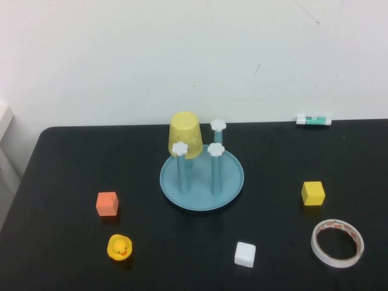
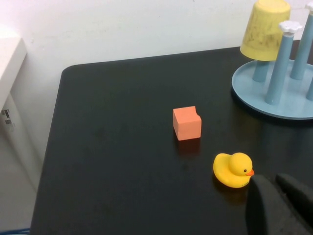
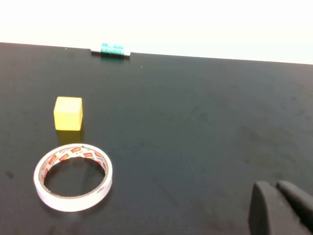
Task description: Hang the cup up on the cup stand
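The pale-yellow cup [image 1: 185,134] hangs upside down over the back left post of the light-blue cup stand [image 1: 227,182], tilted a little; it also shows in the left wrist view [image 2: 264,29] with the stand's dish [image 2: 254,93]. Neither arm shows in the high view. My left gripper [image 2: 275,183] is shut and empty, held well above the table in front of the yellow rubber duck [image 2: 233,169]. My right gripper [image 3: 275,188] is shut and empty over bare black table, well away from the stand.
On the black table: an orange cube [image 1: 107,204], the duck [image 1: 119,247], a white cube [image 1: 245,254], a yellow cube [image 1: 313,193], a tape roll [image 1: 337,243] and a glue stick [image 1: 313,120] at the back edge by the wall.
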